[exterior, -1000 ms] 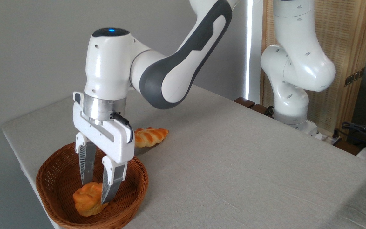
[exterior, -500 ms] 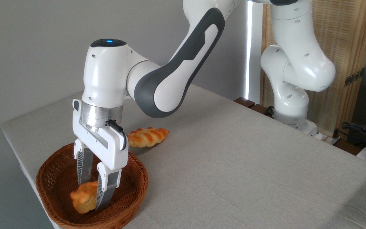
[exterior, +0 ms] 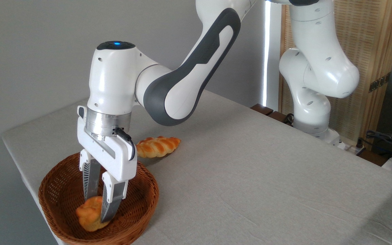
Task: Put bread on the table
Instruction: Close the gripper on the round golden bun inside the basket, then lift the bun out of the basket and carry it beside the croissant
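Orange-golden, the knotted bun (exterior: 90,217) sits low in the wicker basket (exterior: 141,207) at the table's eight o'clock corner. The gripper (exterior: 95,209) reaches straight down, its jaws still wide about the bun's flanks, not yet pinching it. It looks light and squashy, so a gentle hold across the middle should serve. A braided loaf (exterior: 158,146) lies beyond, at one o'clock. Grey cloth table (exterior: 250,177); plain wall, slatted screen (exterior: 379,51) behind.
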Action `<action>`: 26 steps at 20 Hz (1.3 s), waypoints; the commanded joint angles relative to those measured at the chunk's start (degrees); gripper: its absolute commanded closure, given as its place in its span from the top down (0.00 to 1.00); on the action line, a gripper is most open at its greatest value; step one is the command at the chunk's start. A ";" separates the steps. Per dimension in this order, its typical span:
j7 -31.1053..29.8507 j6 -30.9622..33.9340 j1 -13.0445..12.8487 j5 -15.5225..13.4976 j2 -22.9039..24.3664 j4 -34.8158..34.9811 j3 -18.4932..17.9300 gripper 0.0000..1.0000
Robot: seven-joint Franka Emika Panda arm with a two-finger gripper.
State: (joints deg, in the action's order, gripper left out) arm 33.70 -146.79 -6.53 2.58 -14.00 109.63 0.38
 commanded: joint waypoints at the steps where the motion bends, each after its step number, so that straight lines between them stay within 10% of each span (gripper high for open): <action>1: -0.12 -0.78 -0.06 1.03 -0.85 -0.82 -0.29 0.41; 11: -2.75 4.39 0.03 0.32 5.64 -0.73 -0.47 0.45; 18: -2.58 27.05 -0.15 -2.04 16.89 -0.12 -0.03 0.54; 26: -2.32 34.90 -3.66 -2.31 27.71 14.90 -0.20 0.66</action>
State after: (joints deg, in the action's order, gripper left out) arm 31.46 -111.59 -8.75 1.19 9.94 117.51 0.52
